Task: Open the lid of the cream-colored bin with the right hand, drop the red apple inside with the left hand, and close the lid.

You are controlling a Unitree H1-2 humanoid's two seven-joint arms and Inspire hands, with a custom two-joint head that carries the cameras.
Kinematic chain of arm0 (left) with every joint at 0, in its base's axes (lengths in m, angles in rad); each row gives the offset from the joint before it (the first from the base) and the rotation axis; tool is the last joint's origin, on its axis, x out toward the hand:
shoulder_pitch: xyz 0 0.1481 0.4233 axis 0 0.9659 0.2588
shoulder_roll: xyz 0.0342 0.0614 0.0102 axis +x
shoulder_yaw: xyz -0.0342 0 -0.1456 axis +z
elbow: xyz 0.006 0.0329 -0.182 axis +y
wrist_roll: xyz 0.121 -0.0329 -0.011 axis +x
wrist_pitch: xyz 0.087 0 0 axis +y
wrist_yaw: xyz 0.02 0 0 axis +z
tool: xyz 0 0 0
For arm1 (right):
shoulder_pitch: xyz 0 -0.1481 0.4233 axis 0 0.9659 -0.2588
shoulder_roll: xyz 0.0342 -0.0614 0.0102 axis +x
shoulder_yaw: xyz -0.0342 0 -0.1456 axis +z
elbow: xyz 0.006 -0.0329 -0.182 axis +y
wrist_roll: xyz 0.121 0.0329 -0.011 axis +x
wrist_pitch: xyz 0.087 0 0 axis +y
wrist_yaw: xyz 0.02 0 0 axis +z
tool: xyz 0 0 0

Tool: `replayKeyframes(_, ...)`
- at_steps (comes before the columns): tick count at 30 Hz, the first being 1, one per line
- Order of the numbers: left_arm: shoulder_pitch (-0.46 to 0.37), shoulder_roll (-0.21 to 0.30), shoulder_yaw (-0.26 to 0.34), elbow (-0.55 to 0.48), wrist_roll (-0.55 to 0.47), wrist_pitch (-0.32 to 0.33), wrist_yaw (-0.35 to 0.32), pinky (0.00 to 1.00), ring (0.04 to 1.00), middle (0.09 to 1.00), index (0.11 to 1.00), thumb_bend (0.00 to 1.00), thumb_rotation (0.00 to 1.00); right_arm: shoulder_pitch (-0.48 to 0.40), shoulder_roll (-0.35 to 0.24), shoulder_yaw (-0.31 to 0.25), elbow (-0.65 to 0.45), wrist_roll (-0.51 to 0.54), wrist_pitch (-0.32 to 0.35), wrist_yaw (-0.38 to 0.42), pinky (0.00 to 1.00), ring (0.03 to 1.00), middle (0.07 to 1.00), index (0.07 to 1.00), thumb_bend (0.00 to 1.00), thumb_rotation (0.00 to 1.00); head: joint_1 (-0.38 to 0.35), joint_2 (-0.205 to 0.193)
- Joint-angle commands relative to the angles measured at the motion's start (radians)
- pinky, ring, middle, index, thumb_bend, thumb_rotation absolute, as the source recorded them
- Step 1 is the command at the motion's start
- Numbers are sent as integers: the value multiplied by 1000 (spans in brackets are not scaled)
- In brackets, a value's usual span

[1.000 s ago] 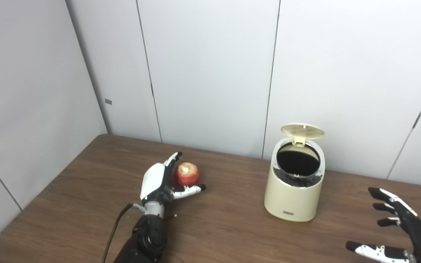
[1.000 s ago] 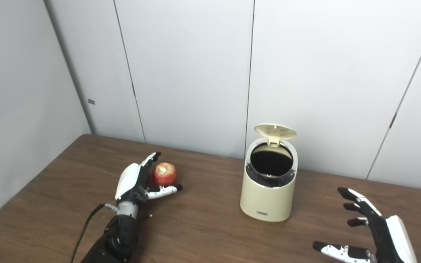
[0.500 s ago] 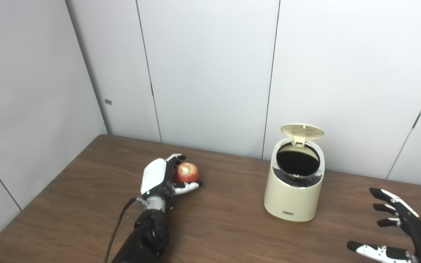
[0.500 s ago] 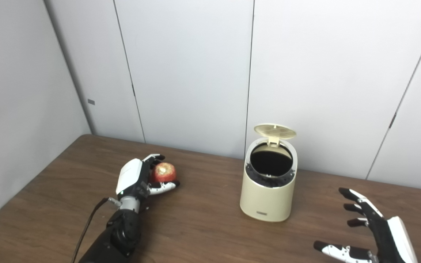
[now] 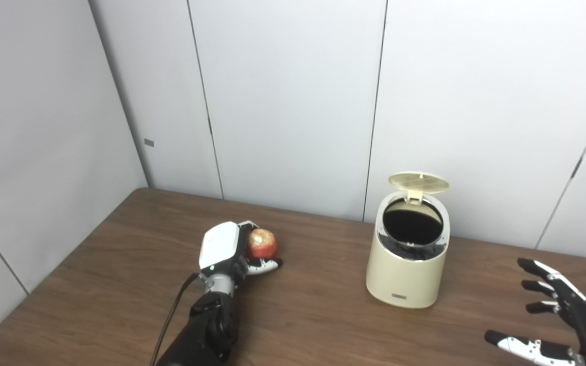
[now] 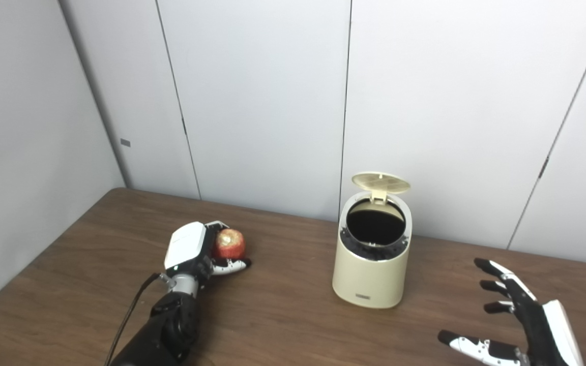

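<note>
Left eye view: we find the left hand (image 5: 220, 249) closed around the red apple (image 5: 261, 243), which sits low at the brown wood-grain table (image 5: 120, 264), pale stem end upward. We note the cream-colored bin (image 5: 407, 264), a smooth rounded cylinder, well apart to that hand's right, its ribbed lid (image 5: 418, 181) hinged up at the back, dark mouth exposed. The right hand (image 5: 560, 320) waits spread and empty, near the bin's other side.

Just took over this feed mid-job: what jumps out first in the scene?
The cream-colored bin stands right of centre on the table, its lid flipped up and its mouth dark. To its left, the left hand has its fingers wrapped around the red apple. The right hand hovers open at bottom right.
</note>
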Motion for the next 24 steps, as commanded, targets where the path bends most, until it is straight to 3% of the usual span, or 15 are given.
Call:
replayKeyframes(1, 14, 9, -11, 20, 5, 23, -25, 702, 620, 491, 509, 536, 9, -29, -1, -10, -39, -2, -22, -10, 603, 782, 857, 825, 616, 0, 1, 1)
replayKeyframes(13, 31, -10, 10, -68, -2, -54, 58, 768, 608, 483, 492, 523, 0, -33, 8, -6, -32, -20, -2, -8, 615, 780, 856, 826, 609, 0, -10, -1)
replayKeyframes(19, 51, -27, 24, -183, -9, -69, 56, 765, 614, 486, 488, 524, 0, -35, 11, 2, -21, -29, -14, -8, 605, 779, 852, 820, 615, 0, -34, -5)
replayKeyframes(24, 54, -37, 15, -289, -4, -92, 37, 760, 610, 476, 500, 524, 0, -37, 10, 7, 24, -31, -66, -28, 632, 778, 849, 817, 633, 0, -66, -8)
